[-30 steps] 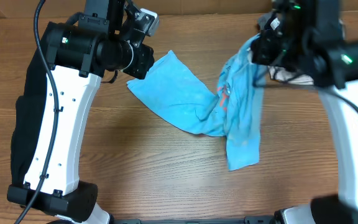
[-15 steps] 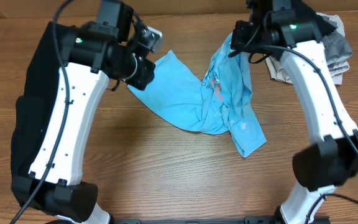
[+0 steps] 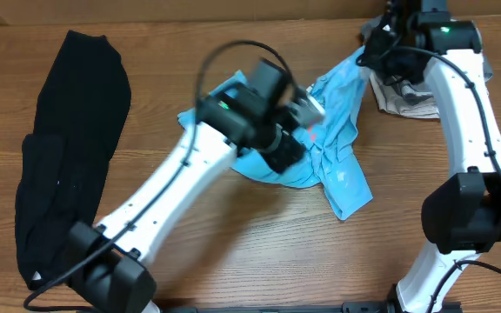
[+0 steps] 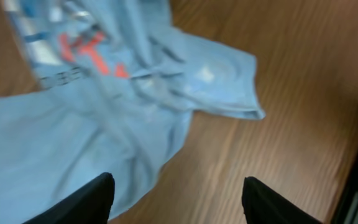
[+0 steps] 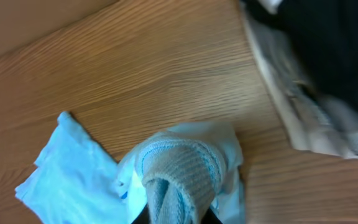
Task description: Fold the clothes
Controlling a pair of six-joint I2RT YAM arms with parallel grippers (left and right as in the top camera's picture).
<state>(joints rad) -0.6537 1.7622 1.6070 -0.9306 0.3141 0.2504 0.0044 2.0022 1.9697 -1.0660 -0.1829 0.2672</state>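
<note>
The clothes here are chiefly a light blue T-shirt crumpled at the table's middle. Pink lettering shows on it in the left wrist view. My left gripper hovers high above the shirt's middle. Its fingers stand apart with nothing between them; the gripper is open. My right gripper at the far right is shut on the shirt's ribbed collar, holding that end up off the table. The bunched collar hides most of the right gripper's fingers in the right wrist view.
A black garment lies stretched out along the left side. A crumpled grey garment sits at the far right, just beside the right gripper, and shows as grey-white cloth in the right wrist view. Bare wooden table lies in front.
My left gripper has opened and swung right over the shirt's middle. The right gripper moved right and back with the collar.
</note>
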